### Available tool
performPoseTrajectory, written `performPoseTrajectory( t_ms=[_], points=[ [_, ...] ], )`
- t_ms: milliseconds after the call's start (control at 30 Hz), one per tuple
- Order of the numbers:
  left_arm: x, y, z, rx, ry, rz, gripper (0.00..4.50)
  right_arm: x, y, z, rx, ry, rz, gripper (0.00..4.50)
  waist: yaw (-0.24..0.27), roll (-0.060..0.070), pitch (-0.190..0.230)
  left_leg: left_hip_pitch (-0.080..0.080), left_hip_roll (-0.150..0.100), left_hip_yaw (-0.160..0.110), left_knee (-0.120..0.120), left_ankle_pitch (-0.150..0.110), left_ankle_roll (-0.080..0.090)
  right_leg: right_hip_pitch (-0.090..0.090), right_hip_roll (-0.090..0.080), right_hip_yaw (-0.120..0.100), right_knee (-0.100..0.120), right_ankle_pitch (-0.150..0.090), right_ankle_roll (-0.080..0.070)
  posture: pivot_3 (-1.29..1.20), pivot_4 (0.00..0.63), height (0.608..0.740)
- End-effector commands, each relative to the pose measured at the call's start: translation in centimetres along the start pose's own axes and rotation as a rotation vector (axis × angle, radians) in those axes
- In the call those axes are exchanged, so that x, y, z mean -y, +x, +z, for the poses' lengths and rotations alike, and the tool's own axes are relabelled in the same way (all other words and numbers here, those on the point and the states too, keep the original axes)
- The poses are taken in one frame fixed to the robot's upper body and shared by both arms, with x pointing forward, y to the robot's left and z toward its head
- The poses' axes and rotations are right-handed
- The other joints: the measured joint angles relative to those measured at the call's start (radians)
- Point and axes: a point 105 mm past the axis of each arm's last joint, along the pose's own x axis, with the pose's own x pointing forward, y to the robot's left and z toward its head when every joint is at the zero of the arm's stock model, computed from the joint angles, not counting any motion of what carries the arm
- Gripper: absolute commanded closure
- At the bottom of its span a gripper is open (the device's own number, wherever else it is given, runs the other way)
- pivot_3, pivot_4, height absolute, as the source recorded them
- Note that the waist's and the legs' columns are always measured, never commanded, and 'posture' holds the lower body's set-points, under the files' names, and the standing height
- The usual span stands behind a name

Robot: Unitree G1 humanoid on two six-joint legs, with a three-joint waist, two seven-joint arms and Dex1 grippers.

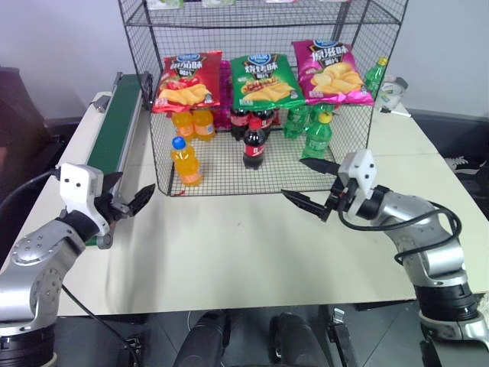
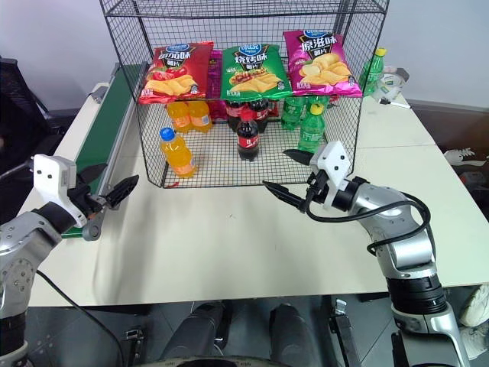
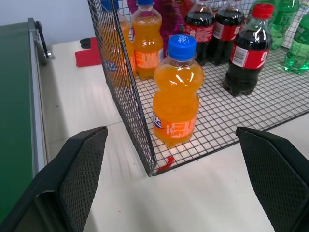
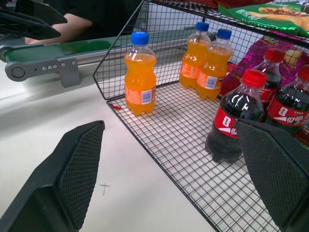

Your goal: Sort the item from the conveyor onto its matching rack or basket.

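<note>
Wire rack (image 1: 149, 99) on counter (image 1: 229, 245) holds 3 chip bags on front: red (image 1: 186, 80), green (image 1: 264, 79), pink (image 1: 331, 71). Rack floor: 3 orange drink bottles; the one nearest the front, blue cap (image 1: 185, 162), stands upright at front-left corner, just inside the mesh; other 2 orange bottles (image 1: 193, 122) side by side further back. 3 cola bottles w/ red caps, 1 forward (image 1: 254, 144), 2 behind. Several green soda bottles (image 1: 318, 134) at right, exact no. unclear. Conveyor (image 1: 114, 126) along counter's left edge, belt bare. Left hand (image 1: 124, 200) released, fingers spread, holding nothing, near rack corner. Right hand (image 1: 312, 185) also spread wide, holding nothing, in front of rack.
</note>
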Motion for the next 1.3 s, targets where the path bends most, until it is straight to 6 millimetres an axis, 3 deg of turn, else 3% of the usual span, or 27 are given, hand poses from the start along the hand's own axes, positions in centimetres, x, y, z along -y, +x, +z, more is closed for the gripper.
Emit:
performPoseTrajectory(
  t_ms=[33, 1300],
  points=[
    [0.12, -0.49, 1.37, 0.044, 0.056, 0.002, 0.06, 0.03, 0.22, 1.16, 0.041, -0.037, 0.006, 0.0, 0.0, 0.0, 0.0, 0.0, 0.0, 0.0, 0.0, 0.0, 0.0, 0.0, 0.0, 0.0, 0.0, 0.0, 0.0, 0.0, 0.15, 0.74],
    [-0.42, -0.73, 1.0, 0.038, 0.056, 0.029, 0.06, -0.07, 0.35, 1.18, 0.044, -0.039, 0.018, 0.0, 0.0, 0.0, 0.0, 0.0, 0.0, 0.0, 0.0, 0.0, 0.0, 0.0, 0.0, 0.0, -0.001, 0.0, 0.0, 0.0, 0.15, 0.74]
  ],
)
